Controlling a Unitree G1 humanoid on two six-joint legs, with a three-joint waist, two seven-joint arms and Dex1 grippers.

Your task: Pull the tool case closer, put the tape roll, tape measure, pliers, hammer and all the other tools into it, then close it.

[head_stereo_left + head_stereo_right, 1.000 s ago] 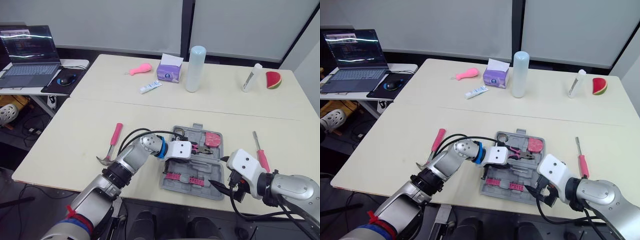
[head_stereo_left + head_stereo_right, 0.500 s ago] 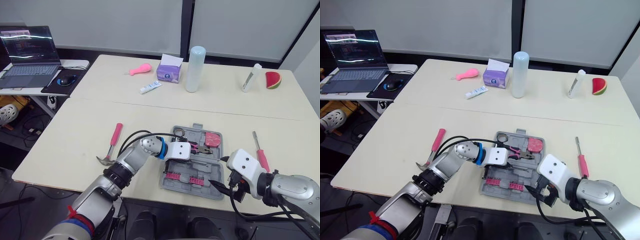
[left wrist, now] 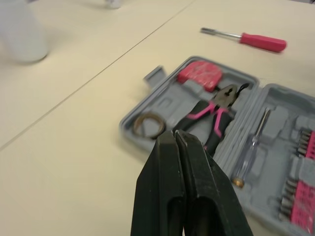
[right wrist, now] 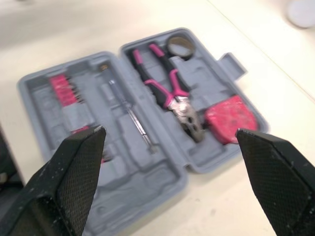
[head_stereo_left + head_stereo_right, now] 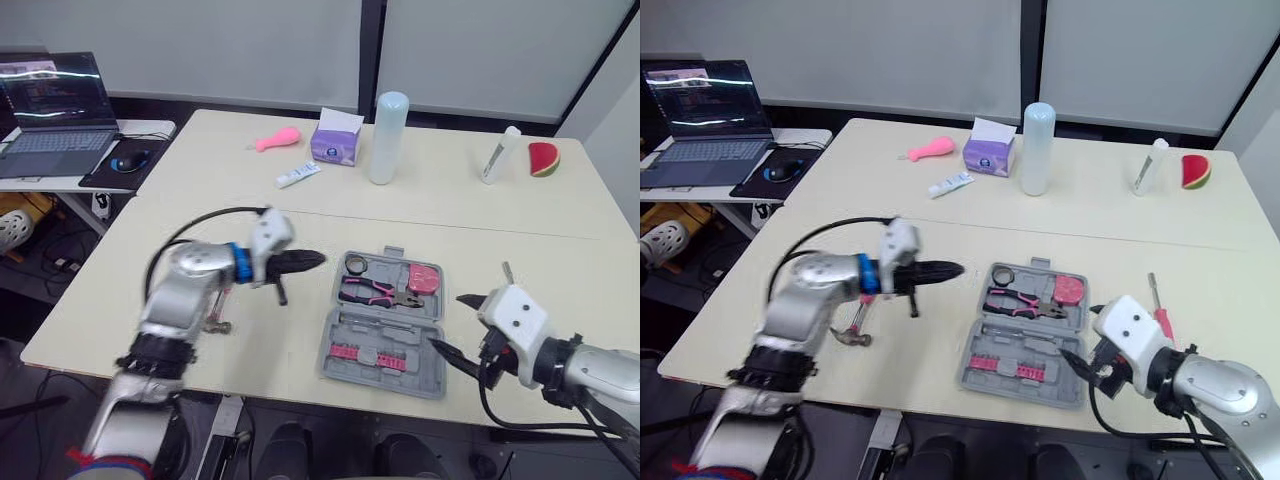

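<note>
L end effector (image 5: 308, 261): fingers pressed together, empty, hanging over counter (image 5: 180, 250) just left of the tool case (image 5: 400, 378).
R end effector (image 5: 457, 325): fingers wide apart, nothing between them, at the case's right edge, near side.
tool case: open flat on the near counter, between the 2 arms, lid half on the far side.
tape roll (image 5: 357, 264): in case, far-left pocket.
pliers (image 5: 376, 292): in case, pink grips, lying beside the tape roll.
tape measure (image 5: 424, 277): in case, far-right pocket, by the plier jaws.
bit set (image 5: 360, 355): pink strip in the near half; thin driver (image 4: 132, 114) lies in the slot next to it.
hammer (image 5: 853, 334): on counter, outside the case, partly hidden under the L arm.
screwdriver (image 3: 260, 42): pink handle, on counter right of the case, apart from it.
far counter: tissue box (image 5: 335, 140), tall white bottle (image 5: 388, 123), watermelon slice (image 5: 543, 158); well apart from the case.
side desk: laptop (image 5: 55, 100), open.
</note>
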